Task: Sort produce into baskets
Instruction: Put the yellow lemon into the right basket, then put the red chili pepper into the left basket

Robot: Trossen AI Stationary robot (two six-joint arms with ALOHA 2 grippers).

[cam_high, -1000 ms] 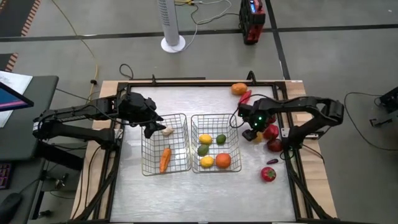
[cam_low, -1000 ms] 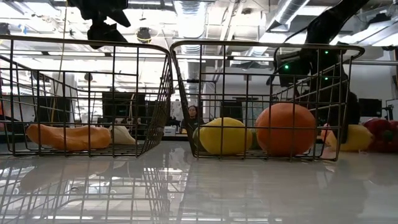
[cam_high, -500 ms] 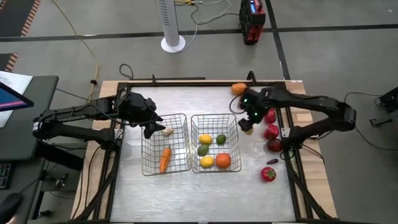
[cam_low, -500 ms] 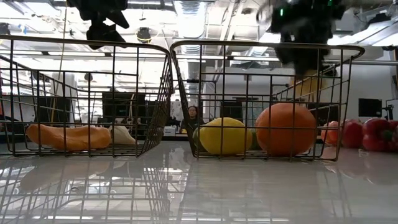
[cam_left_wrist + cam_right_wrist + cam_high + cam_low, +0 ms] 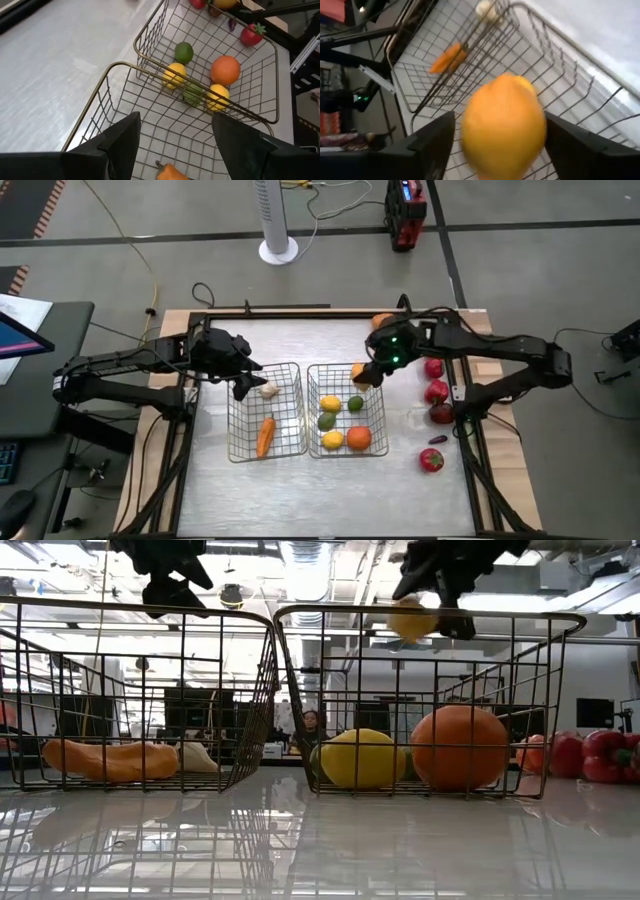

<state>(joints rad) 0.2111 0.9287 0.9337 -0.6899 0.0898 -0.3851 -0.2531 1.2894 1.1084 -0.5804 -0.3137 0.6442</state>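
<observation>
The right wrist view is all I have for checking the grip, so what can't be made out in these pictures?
- Right gripper: the yellow-orange fruit it holds fills the right wrist view, hiding where the fingers touch it.
- Same fruit, high view: half covered by the gripper; too small to name.
- Small dark piece on the table, high view: too small to identify.
- Left gripper, low view: cut off by the top edge.

Open basket tops (image 5: pixel 346 367), a gripper over the edge of each

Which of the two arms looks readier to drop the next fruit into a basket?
The right one. Its gripper holds a yellow-orange fruit above the right basket's rim, so it probably only needs to release. The left gripper hangs open and empty over the left basket.
</observation>
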